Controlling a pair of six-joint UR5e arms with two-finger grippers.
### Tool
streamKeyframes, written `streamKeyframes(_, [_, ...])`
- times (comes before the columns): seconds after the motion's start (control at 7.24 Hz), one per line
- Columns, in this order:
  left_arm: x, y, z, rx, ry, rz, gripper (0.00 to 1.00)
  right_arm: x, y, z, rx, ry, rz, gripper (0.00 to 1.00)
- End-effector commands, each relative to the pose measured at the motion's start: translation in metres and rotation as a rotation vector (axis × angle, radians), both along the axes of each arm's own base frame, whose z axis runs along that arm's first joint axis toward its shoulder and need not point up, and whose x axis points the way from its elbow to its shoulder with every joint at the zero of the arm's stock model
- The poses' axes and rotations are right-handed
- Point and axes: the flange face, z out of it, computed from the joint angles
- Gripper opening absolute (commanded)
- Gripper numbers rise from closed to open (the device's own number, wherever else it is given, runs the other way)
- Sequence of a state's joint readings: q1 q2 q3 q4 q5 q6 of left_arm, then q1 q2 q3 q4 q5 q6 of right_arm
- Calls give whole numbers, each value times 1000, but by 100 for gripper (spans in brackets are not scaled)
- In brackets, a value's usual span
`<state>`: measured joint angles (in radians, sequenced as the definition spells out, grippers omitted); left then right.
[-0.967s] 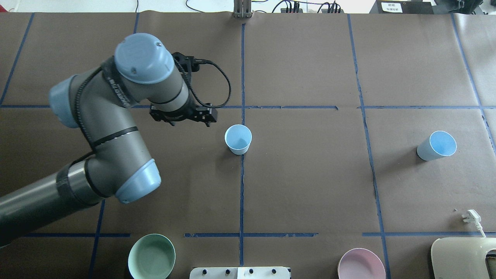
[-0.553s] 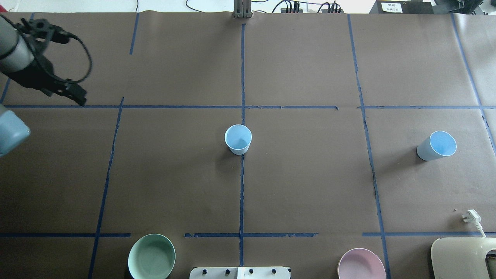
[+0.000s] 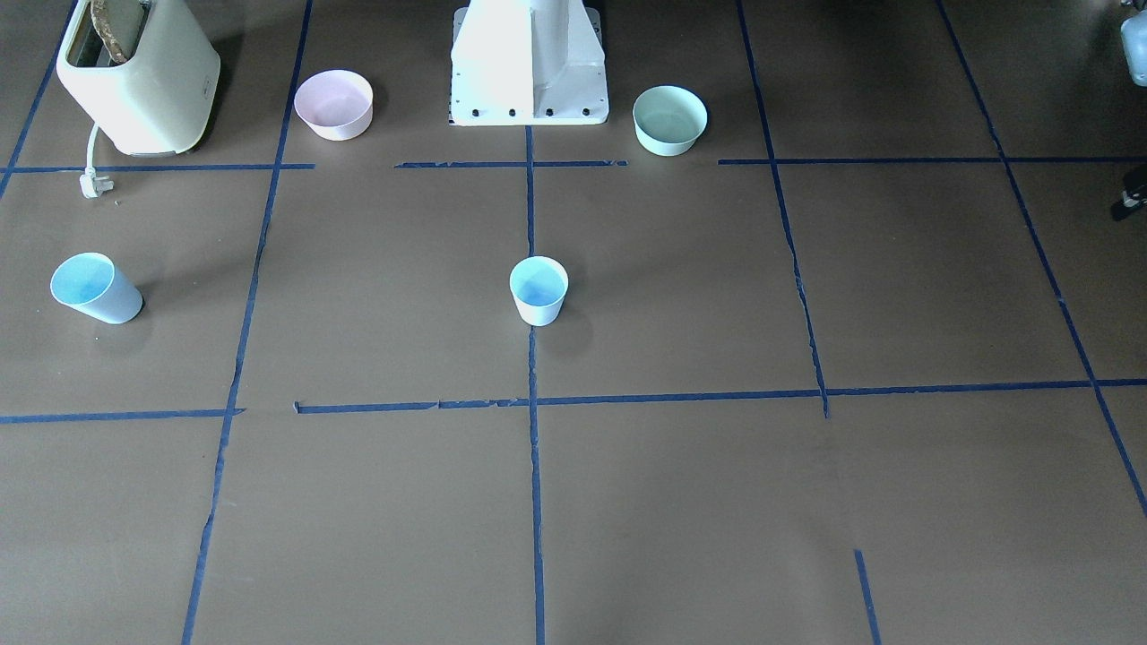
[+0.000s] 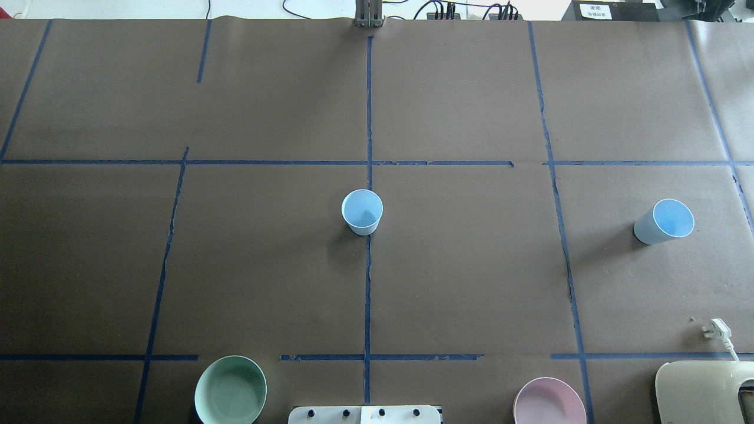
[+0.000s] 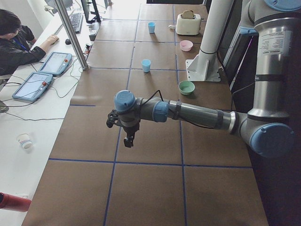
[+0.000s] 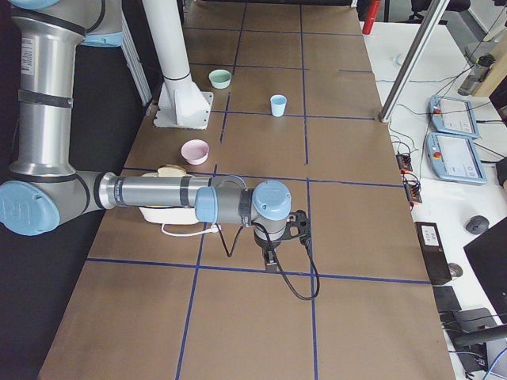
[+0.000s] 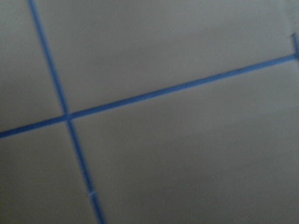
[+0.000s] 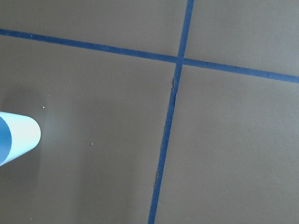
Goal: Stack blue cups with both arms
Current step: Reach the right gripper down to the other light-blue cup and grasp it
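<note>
One blue cup [image 4: 361, 211] stands upright at the table's middle, on the centre tape line; it also shows in the front view [image 3: 539, 288]. The second blue cup [image 4: 664, 221] stands far to the right, and its side shows at the left edge of the right wrist view [image 8: 16, 137]. Neither arm is in the overhead view. My left gripper [image 5: 128, 141] hangs over bare table beyond the left end, far from both cups. My right gripper [image 6: 270, 260] hangs over the table's right end. I cannot tell whether either gripper is open or shut.
A mint-green bowl [image 4: 230, 390] and a pink bowl [image 4: 549, 403] sit near the white pedestal [image 3: 529, 63]. A cream toaster [image 3: 139, 76] with its plug [image 4: 716, 328] is at the near right corner. An operator [image 5: 14, 42] sits beside the table.
My left arm has swung away from the middle cup to the left and left the overhead view. Both cups have stayed where they were.
</note>
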<state>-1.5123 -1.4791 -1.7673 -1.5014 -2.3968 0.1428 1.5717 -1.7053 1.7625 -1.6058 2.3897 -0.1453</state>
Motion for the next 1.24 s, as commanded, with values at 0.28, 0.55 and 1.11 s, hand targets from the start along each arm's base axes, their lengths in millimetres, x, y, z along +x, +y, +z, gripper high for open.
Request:
streamKeyframes(0.28, [-36, 48, 34, -31, 7, -39, 100, -90, -10, -84, -50, -36, 81, 100])
streamKeyframes(0.55, [-35, 48, 32, -30, 20, -39, 100, -143, -11, -79, -42, -69, 110, 100])
streamKeyframes(1.11, [-35, 47, 31, -28, 20, -39, 100, -205, -7, -43, -31, -60, 136, 100])
